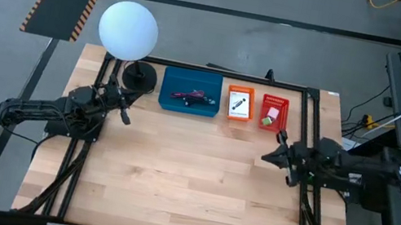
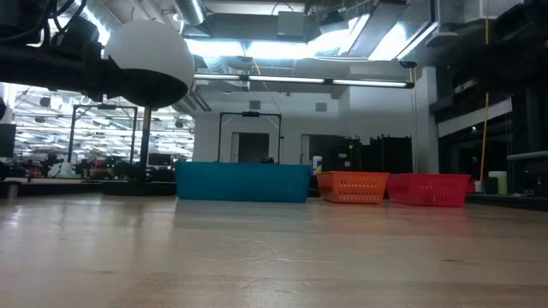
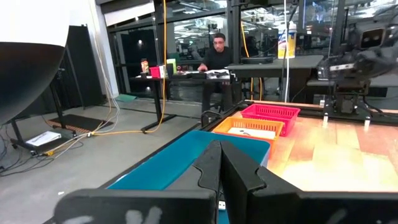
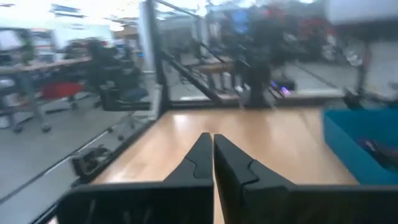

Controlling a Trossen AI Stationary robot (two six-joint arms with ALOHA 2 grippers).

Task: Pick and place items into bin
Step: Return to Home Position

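Note:
Three bins stand in a row at the table's far edge. The blue bin (image 1: 165, 90) holds a black cable piece with a red cord (image 1: 193, 97). A white printed card (image 1: 239, 104) lies in the orange bin (image 1: 231, 91). The red bin (image 1: 284, 111) has a pale pink block (image 1: 270, 112) and a green lump (image 1: 267, 122). I cannot make out a blue-white stick. My left gripper (image 1: 127, 116) is shut and empty, near the blue bin's left end (image 3: 219, 149). My right gripper (image 1: 267, 156) is shut and empty, on the near side of the red bin (image 4: 212, 144).
The white globe lamp (image 1: 128, 29) rises from a black round base (image 1: 139, 77) just left of the blue bin, close to my left arm. Bare wood covers the middle and near table. A person (image 3: 217, 53) sits at a desk beyond the table.

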